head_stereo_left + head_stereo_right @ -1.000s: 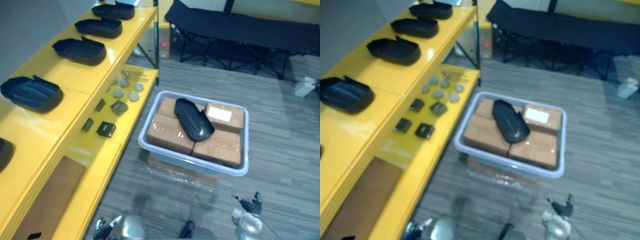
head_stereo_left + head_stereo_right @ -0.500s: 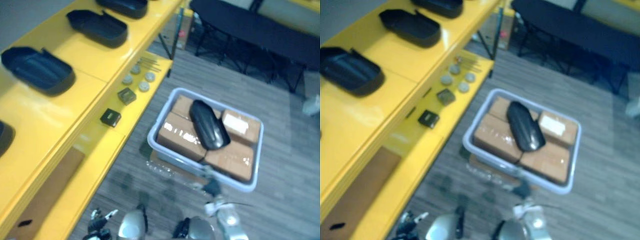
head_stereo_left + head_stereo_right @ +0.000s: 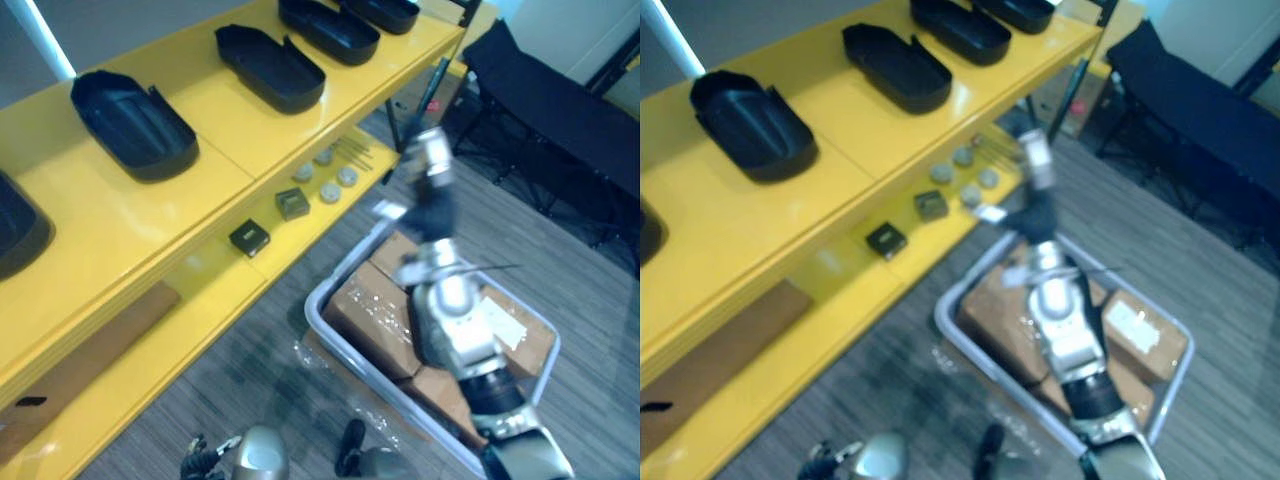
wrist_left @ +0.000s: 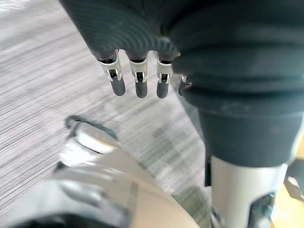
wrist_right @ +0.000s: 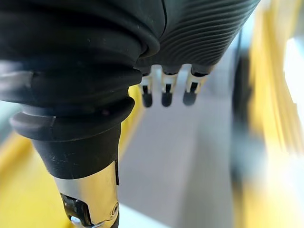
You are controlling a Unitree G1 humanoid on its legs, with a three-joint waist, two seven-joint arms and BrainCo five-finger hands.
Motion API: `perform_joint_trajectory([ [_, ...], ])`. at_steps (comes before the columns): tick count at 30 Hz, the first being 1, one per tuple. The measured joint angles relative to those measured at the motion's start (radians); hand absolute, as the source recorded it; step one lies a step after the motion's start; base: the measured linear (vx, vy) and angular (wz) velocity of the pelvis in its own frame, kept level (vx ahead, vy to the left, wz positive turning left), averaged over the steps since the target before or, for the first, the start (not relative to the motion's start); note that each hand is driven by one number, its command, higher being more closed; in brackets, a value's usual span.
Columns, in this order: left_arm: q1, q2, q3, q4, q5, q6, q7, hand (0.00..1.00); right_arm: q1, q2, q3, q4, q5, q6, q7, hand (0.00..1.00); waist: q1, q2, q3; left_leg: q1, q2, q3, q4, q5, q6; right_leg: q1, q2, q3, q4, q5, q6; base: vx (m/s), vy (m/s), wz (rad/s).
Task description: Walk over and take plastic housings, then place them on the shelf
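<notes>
Right hand (image 3: 435,205) is reaching up over the grey bin (image 3: 325,325), close to the edge of the yellow shelf (image 3: 225,160). Its fingers (image 5: 165,95) are hanging straight and loose, gripping nothing. Left hand (image 4: 137,28) is hanging low over the floor (image 3: 260,370), fingers (image 4: 137,83) relaxed and slightly apart, also holding nothing.

Plastic housings (image 3: 135,125) are sitting in a row on the top shelf level, open side up and well apart from each other. Cardboard boxes (image 3: 370,310) are filling the bin. The right arm is covering their middle, so can't tell what's lying there.

Lower shelf level is carrying round discs (image 3: 325,188), two small dark blocks (image 3: 250,238) and a brown board (image 3: 80,345).
</notes>
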Motion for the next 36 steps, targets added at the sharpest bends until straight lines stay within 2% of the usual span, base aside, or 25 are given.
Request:
perform_joint_trajectory([
  [2, 0.002, 0.000, -0.001, -0.013, 0.001, -0.004, -0.007, 0.00, 0.027, -0.033, -0.094, 0.004, -0.029, 0.019, -0.093, 0.00, -0.012, 0.001, 0.001, -0.011, -0.011, 0.001, -0.002, 0.000, 0.001, -0.005, -0.009, 0.000, -0.014, 0.007, 0.009, 0.00, 0.060, 0.00],
  [3, 0.005, 0.000, -0.001, -0.021, 0.002, -0.006, -0.007, 0.00, 0.032, -0.037, -0.113, 0.010, -0.029, 0.022, -0.115, 0.00, -0.017, 0.001, 0.001, -0.013, -0.012, 0.001, -0.003, 0.001, 0.001, -0.005, -0.010, -0.001, -0.017, 0.009, 0.010, 0.00, 0.047, 0.03],
  [4, 0.015, -0.001, -0.001, -0.034, 0.012, -0.020, -0.006, 0.00, 0.049, -0.041, -0.160, 0.022, -0.046, 0.042, -0.170, 0.00, -0.020, 0.002, 0.001, -0.012, -0.013, 0.006, -0.006, 0.002, 0.002, -0.006, -0.010, 0.001, -0.023, 0.014, 0.009, 0.00, 0.000, 0.00],
  [8, 0.021, -0.001, -0.001, -0.039, 0.034, -0.038, -0.003, 0.00, 0.176, -0.044, -0.281, 0.021, -0.032, 0.069, -0.271, 0.00, -0.024, 0.002, 0.001, -0.001, -0.011, 0.030, -0.029, 0.009, 0.002, -0.007, -0.010, 0.008, -0.028, 0.017, 0.006, 0.00, 0.010, -0.05],
  [10, 0.030, -0.001, -0.001, -0.053, 0.033, -0.037, -0.003, 0.00, 0.246, -0.044, -0.325, 0.023, -0.019, 0.086, -0.285, 0.00, -0.026, 0.002, 0.001, 0.004, -0.010, 0.040, -0.037, 0.010, 0.003, -0.011, -0.010, 0.020, -0.028, 0.017, 0.006, 0.00, 0.011, -0.18],
  [12, 0.035, -0.001, 0.001, -0.080, 0.030, -0.038, -0.004, 0.00, 0.314, -0.039, -0.369, 0.057, 0.011, 0.083, -0.275, 0.00, -0.038, 0.002, 0.010, -0.022, -0.009, 0.051, -0.041, 0.010, 0.003, -0.041, -0.011, 0.028, -0.023, 0.019, 0.007, -0.04, 0.013, -0.16],
  [13, 0.033, 0.002, 0.001, -0.103, 0.023, -0.040, -0.003, 0.00, 0.321, -0.024, -0.385, 0.093, 0.019, 0.080, -0.259, 0.00, -0.057, -0.002, 0.031, -0.044, -0.010, 0.052, -0.040, 0.010, 0.003, -0.063, -0.013, 0.028, -0.018, 0.021, 0.008, -0.10, 0.001, -0.02],
  [15, 0.012, 0.007, 0.001, -0.130, -0.009, -0.047, -0.002, 0.00, 0.325, 0.001, -0.388, 0.134, 0.018, 0.078, -0.256, 0.00, -0.069, -0.009, 0.083, -0.090, -0.006, 0.051, -0.025, 0.010, 0.003, -0.100, -0.010, 0.030, -0.017, 0.032, 0.005, -0.12, -0.014, -0.03],
  [17, -0.019, 0.009, 0.001, -0.141, -0.013, -0.062, 0.007, 0.00, 0.315, 0.019, -0.382, 0.203, 0.017, 0.081, -0.276, 0.00, -0.066, -0.016, 0.110, -0.158, -0.001, 0.049, 0.002, 0.009, 0.002, -0.154, -0.004, 0.029, -0.017, 0.048, -0.001, -0.13, -0.029, 0.03],
  [20, -0.054, 0.009, 0.001, -0.143, -0.047, -0.082, 0.029, 0.00, 0.229, 0.019, -0.399, 0.366, 0.019, 0.096, -0.384, 0.00, -0.048, -0.023, 0.134, -0.250, 0.001, 0.041, 0.069, 0.009, 0.002, -0.219, 0.009, 0.026, -0.007, 0.064, -0.006, -0.12, -0.030, 0.07],
  [21, -0.063, 0.010, 0.001, -0.144, -0.048, -0.082, 0.038, 0.00, 0.193, 0.004, -0.408, 0.419, 0.034, 0.113, -0.421, 0.00, -0.047, -0.025, 0.138, -0.286, 0.000, 0.025, 0.092, 0.009, 0.003, -0.239, 0.010, 0.019, 0.001, 0.064, -0.007, -0.08, 0.012, 0.17],
  [23, -0.075, 0.012, 0.001, -0.144, -0.048, -0.082, 0.040, 0.00, 0.164, -0.025, -0.416, 0.469, 0.059, 0.117, -0.447, 0.00, -0.040, -0.027, 0.142, -0.323, 0.000, 0.019, 0.115, 0.009, 0.003, -0.267, 0.010, 0.016, 0.006, 0.069, -0.010, -0.08, 0.025, 0.12],
  [27, -0.096, 0.018, 0.002, -0.145, -0.079, -0.082, 0.045, 0.00, 0.122, -0.071, -0.417, 0.528, 0.066, 0.128, -0.459, 0.00, -0.039, -0.027, 0.159, -0.367, -0.004, 0.015, 0.124, 0.009, 0.003, -0.314, 0.006, 0.018, 0.025, 0.073, -0.012, -0.08, 0.022, 0.00],
  [36, -0.134, 0.026, 0.000, -0.142, -0.088, -0.083, 0.036, 0.00, -0.001, -0.206, -0.436, 0.742, 0.076, 0.141, -0.497, 0.00, -0.038, 0.006, 0.198, -0.434, -0.015, -0.006, 0.155, 0.013, 0.009, -0.381, -0.006, 0.014, 0.072, 0.072, -0.012, -0.05, 0.027, 0.02],
])
